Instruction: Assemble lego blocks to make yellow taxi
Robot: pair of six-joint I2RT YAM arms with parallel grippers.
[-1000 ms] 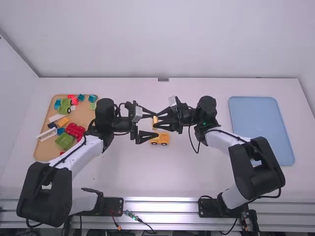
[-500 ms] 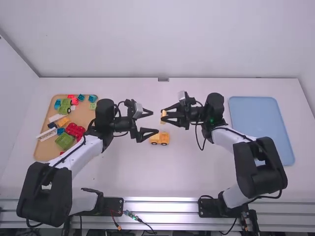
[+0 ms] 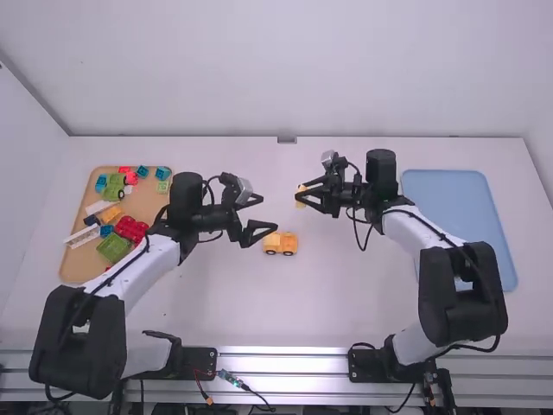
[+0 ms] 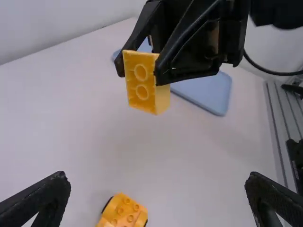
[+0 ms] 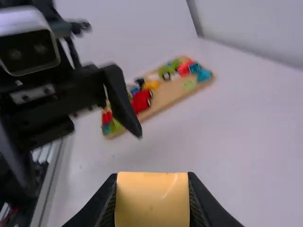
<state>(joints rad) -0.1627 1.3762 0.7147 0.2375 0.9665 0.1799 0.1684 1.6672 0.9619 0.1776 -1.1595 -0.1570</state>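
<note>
Left end effector (image 3: 269,213) gapes empty — facing it, right end effector (image 3: 301,197) pinches a yellow block (image 4: 142,86) aloft.

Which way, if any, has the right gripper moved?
Yes: in the high view the right gripper has moved toward the blue tray, away from the yellow car.

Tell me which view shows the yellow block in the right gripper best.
The left wrist view: the block shows its two-ringed face and one side. The right wrist view gives a plain face close up, cut off below; the high view has it small, between the right gripper's fingers.
</note>
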